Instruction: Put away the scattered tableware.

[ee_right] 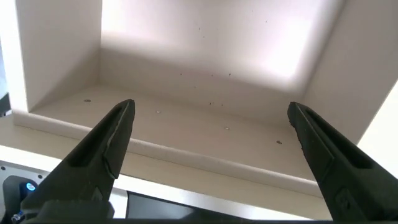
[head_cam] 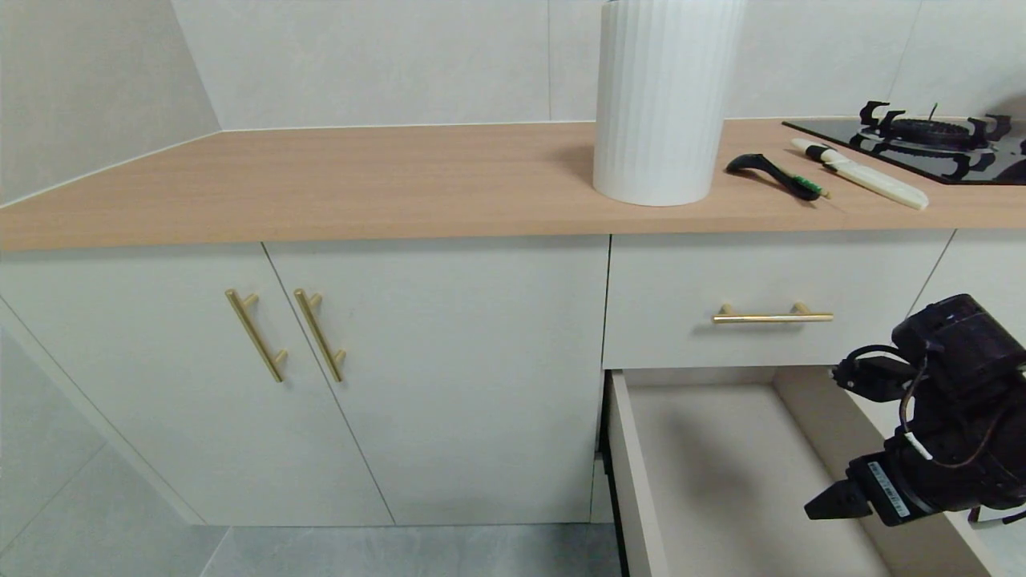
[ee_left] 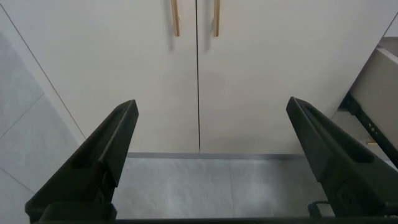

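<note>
Down at the lower right, catching the right tool (ee_right: 210, 112) with jaws spread wide, hanging just above the open drawer (head_cam: 721, 481) and staring straight into its pale bottom. Pulled out right under a closed drawer (head_cam: 665, 296) with a gold bar handle (head_cam: 773, 317).

Swinging over to the left tool (ee_left: 211, 106): jaws likewise flung wide, pointed at the seam between the pair of cabinet doors (ee_left: 261, 74), low down near the grey floor (ee_left: 205, 180).

Now up to the wooden surface (head_cam: 361, 176) for the tableware, all toward the right end. First, a black-handled utensil (head_cam: 769, 172) with a green tip, lying flat just right of a tall white ribbed canister (head_cam: 661, 100), close but not touching. Then a white knife (head_cam: 866, 178) with a dark band near one end, lying flat just beyond the utensil, apart from it and roughly parallel. Farther right again, a black gas hob (head_cam: 850, 132) set into the surface, with the knife's far end near its corner. Both pieces out on the surface above the closed drawer, well apart from the right tool and from the open drawer below.
</note>
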Robot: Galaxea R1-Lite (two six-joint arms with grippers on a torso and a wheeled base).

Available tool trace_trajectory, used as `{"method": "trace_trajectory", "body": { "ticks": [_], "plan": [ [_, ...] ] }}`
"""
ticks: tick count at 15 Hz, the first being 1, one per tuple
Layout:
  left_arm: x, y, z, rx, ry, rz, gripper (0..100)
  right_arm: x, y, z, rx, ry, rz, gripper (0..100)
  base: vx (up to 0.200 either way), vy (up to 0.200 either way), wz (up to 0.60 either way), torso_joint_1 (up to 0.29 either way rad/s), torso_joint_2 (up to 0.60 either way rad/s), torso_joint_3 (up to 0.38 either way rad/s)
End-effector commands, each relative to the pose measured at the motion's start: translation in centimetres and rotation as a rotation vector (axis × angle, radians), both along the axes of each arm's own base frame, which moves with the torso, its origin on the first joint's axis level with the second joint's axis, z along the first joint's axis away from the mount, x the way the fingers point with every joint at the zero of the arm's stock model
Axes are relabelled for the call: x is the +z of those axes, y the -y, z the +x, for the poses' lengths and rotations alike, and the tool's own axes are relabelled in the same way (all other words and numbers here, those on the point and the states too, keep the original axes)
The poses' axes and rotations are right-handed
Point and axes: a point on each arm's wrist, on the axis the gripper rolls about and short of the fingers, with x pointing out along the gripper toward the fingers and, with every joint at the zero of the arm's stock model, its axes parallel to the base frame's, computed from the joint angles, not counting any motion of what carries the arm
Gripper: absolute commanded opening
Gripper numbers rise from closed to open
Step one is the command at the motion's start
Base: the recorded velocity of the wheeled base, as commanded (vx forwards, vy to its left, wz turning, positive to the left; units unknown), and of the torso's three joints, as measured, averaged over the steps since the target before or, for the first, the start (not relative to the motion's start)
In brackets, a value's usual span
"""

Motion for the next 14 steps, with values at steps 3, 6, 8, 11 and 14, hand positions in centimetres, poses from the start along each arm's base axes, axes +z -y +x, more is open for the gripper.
{"method": "trace_trajectory", "body": {
  "ticks": [3, 6, 8, 11, 14],
  "plan": [
    [0.0, 0.0, 0.0, 0.001, -0.001, 0.0, 100, 0.4, 0.0, -0.1, -0.003, 0.018, 0.003, 100, 0.0, 0.0, 0.0, 0.0, 0.0, 0.0],
    [0.0, 0.0, 0.0, 0.001, -0.001, 0.0, 100, -0.1, 0.0, -0.1, 0.003, -0.001, -0.003, 100, 0.0, 0.0, 0.0, 0.0, 0.0, 0.0],
    [0.0, 0.0, 0.0, 0.001, -0.001, 0.0, 100, -1.0, -0.7, 0.2, 0.023, -0.041, -0.021, 100, 0.0, 0.0, 0.0, 0.0, 0.0, 0.0],
    [0.0, 0.0, 0.0, 0.001, -0.001, 0.0, 100, 1.6, -0.5, -0.4, 0.015, 0.086, 0.017, 100, 0.0, 0.0, 0.0, 0.0, 0.0, 0.0],
    [0.0, 0.0, 0.0, 0.001, -0.001, 0.0, 100, 7.5, -0.3, -0.6, -0.022, 0.316, 0.101, 100, 0.0, 0.0, 0.0, 0.0, 0.0, 0.0]
  ]
}}
